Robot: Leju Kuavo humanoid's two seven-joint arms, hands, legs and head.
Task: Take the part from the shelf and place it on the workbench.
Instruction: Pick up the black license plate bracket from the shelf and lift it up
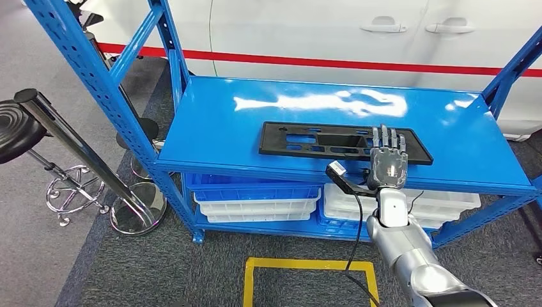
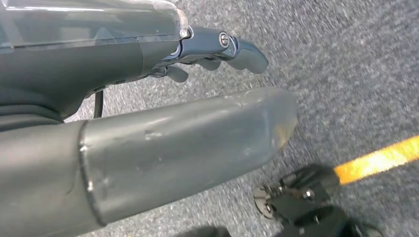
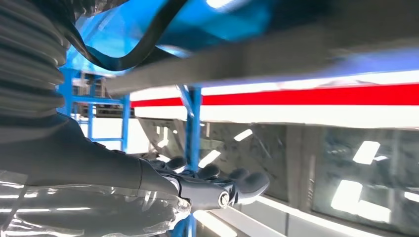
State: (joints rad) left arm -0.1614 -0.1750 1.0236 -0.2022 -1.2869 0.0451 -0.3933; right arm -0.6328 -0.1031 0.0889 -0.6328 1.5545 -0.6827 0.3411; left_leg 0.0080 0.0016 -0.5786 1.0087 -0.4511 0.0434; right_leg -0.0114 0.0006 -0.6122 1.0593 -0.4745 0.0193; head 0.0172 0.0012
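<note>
Right hand (image 1: 387, 165) over part (image 1: 319, 142) — flat on shelf (image 1: 217, 121).

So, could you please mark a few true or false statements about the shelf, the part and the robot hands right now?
1. The black part lies flat on the blue shelf top. True.
2. The right robot hand is over the part's near edge. True.
3. The part is in a white bin. False: the bins sit below the shelf top.
4. The left robot hand holds the part. False: it hangs over grey carpet, holding nothing.
5. A yellow floor marking lies before the shelf. True.
</note>
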